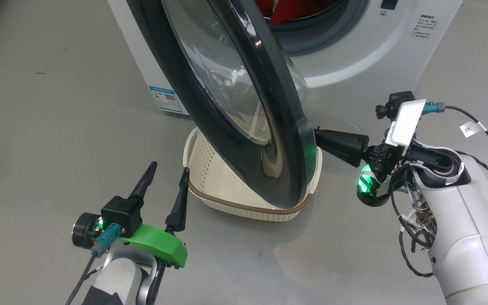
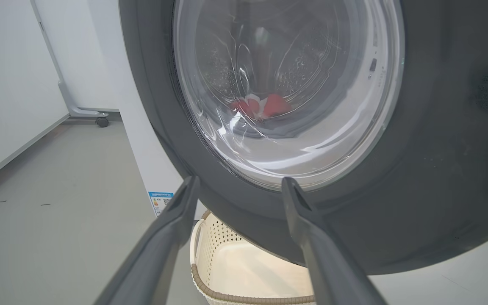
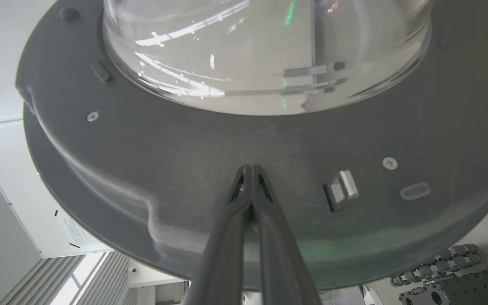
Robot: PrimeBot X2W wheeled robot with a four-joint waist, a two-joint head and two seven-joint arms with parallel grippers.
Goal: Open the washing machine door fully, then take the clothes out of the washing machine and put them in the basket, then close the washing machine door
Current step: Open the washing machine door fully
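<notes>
Though ajar, glossy black-ringed door [image 1: 244, 106]

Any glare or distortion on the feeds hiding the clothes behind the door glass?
Head view: sharp, pale reflections on the washing machine door. Left wrist view: clothes show red through the glass, warped by its bulge. Right wrist view: bright streaks on the glass, green tint on the ring.

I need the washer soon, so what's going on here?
The robot is working on the washing machine door, which stands partly open. Its right tool, shut, has its tips at the door's inner face, apparently pushing it wider. The left tool hangs open and empty on the outer side, near the basket on the floor below the door. The red clothes lie inside the washing machine.
</notes>
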